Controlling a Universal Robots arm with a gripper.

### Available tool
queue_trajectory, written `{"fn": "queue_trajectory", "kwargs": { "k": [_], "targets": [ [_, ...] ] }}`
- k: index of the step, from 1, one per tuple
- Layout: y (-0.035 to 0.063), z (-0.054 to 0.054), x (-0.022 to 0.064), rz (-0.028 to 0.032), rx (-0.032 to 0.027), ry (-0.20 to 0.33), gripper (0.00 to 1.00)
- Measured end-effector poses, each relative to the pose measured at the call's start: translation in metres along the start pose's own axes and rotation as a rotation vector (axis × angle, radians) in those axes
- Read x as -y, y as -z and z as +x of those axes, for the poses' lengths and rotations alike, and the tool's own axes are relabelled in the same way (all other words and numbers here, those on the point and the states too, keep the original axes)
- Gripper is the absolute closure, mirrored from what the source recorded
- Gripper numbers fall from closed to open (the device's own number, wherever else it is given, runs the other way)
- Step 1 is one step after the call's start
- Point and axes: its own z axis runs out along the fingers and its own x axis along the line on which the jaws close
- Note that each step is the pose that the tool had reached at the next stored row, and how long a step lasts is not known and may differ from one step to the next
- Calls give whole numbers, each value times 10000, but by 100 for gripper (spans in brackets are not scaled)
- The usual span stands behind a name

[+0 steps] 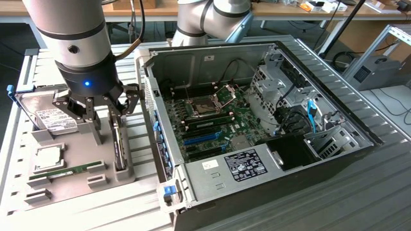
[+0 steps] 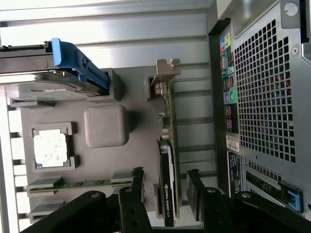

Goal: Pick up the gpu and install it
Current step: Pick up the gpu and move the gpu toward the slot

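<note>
One end effector [image 2: 165, 173] astride upright gpu [image 2: 168, 127]

Links of the arm [image 1: 74, 29]: silver-grey tubes, a thin dark band at the seam, one small round dark cap on the side. Wrist section black, with a glowing blue light [image 1: 86, 83]. A black cable [image 1: 140, 19] runs beside it. The tool [image 2: 165, 172]: black, jointed linkage bars, pale pivot pins, two flat-sided fingers.

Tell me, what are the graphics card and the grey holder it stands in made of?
Graphics card: green circuit board edge with a matte black cover, probably plastic; its bracket looks like bare silvery metal. Holder: matte grey, uniform, rounded edges, likely moulded or printed plastic.
</note>
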Motion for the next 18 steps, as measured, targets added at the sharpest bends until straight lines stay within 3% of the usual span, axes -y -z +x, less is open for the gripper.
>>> {"fn": "queue_trajectory", "kwargs": {
  "k": [5,11,18],
  "targets": [
    [-16,0,1,-3,3,0,52],
    [-102,2,4,-1,0,1,52],
    [-114,3,5,0,-1,0,52]
  ]
}}
